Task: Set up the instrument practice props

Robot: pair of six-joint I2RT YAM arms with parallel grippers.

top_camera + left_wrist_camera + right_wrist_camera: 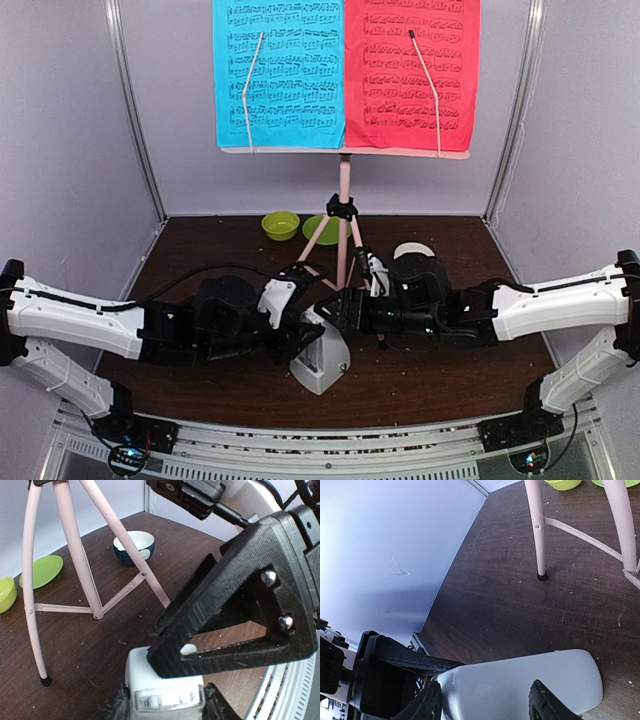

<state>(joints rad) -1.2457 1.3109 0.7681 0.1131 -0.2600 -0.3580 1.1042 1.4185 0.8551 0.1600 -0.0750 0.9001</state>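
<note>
- Top external view: the metronome (322, 365) is held up at 6 o'clock above the table (440, 385), with both arms meeting over it. The music stand (344, 190) is placed at 12 o'clock, with the blue sheet (280, 70) and the red sheet (410, 70) spread on its desk.
- Left wrist view: the left gripper (166, 707) is shown partway closed, its fingers flanking the metronome's clear cover. Whether a firm hold is made cannot be told.
- Right wrist view: the right gripper (485, 707) is set half-wide astride the white body. Contact cannot be told here either.
- Step judged in hand: the cover is to be taken off. The body should be held steady and the cover drawn straight along its axis, so that nothing is tipped.
</note>
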